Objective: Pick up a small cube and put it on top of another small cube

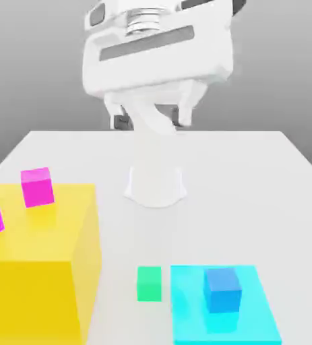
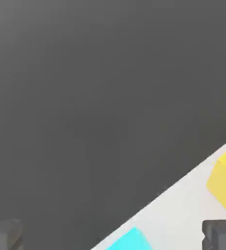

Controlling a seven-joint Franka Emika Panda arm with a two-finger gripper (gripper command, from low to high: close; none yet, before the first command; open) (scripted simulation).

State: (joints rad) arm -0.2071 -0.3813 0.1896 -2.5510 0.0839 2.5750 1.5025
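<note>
Exterior view: the gripper hangs high at the far side, jaws wide and empty. The green cube sits near, untouched; the pink cube stands on the yellow block, left.

Hand view: both fingertips spread wide, nothing between them; all steps remain.

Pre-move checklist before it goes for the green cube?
1. Gripper open and empty: ok, nothing between the fingers.
2. Green cube free on the white table: ok, beside the cyan slab, not on it.
3. Blue cube clear of the green cube: ok, apart, on the slab.
4. Magenta cube top free: ok, square on the yellow block.
5. Gripper over the green cube: not ok, high near the arm's base.
</note>
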